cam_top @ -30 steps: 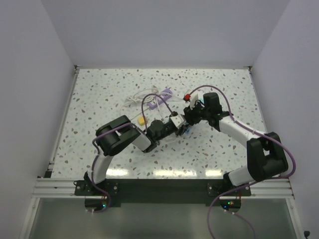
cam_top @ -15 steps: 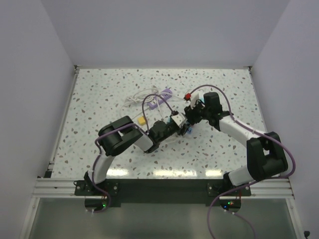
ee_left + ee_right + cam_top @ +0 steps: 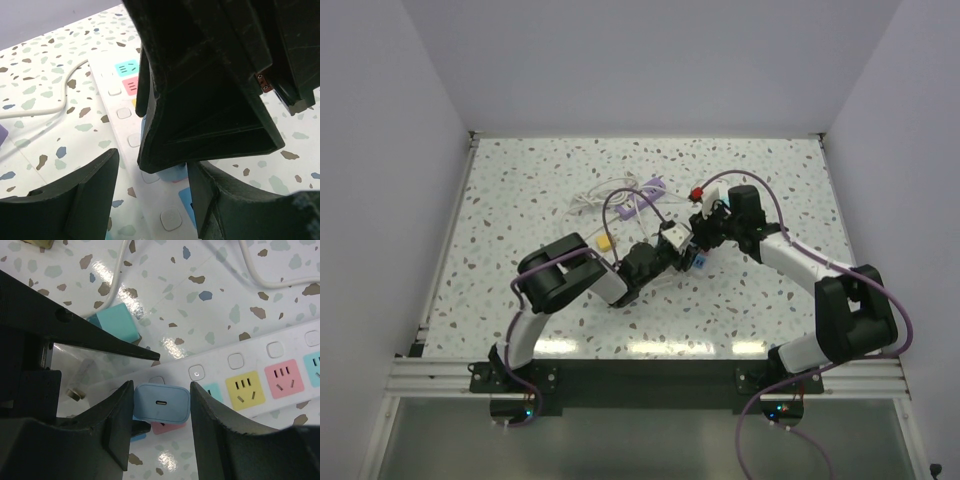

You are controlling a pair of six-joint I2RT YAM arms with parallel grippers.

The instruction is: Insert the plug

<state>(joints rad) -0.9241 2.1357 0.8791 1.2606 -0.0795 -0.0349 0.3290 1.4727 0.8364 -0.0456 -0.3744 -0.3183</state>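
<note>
Plug (image 3: 161, 403) first: it is a pale blue, rounded-square charger block with a small oval port in its back. It stands on the long white power strip (image 3: 255, 360) with that port facing up at my right wrist camera. The right pincer (image 3: 161, 390) is clenched on it, one black finger against each flank. A pink socket face peeks out under the block's lower edge, so I judge it sits over that socket. Whether the prongs are fully home I cannot tell, since the block hides them.

The relation I care about is this: the plug lies at a slant below the right pincer, on the pincer's own axis. The strip's long axis runs across that view from lower left to upper right, with yellow, pink and cyan sockets off to the right. So the push, as I read it, goes down into the strip face, with no lean along the strip. The right arm is the one on the job.

The left pincer (image 3: 152, 167) faces it from the opposite side, released and gripping nothing. Its fingers straddle the strip, with speckled desk (image 3: 30, 90) showing between the left finger and the strip's edge. A teal cube (image 3: 115, 322) lies on the desk near the strip.
</note>
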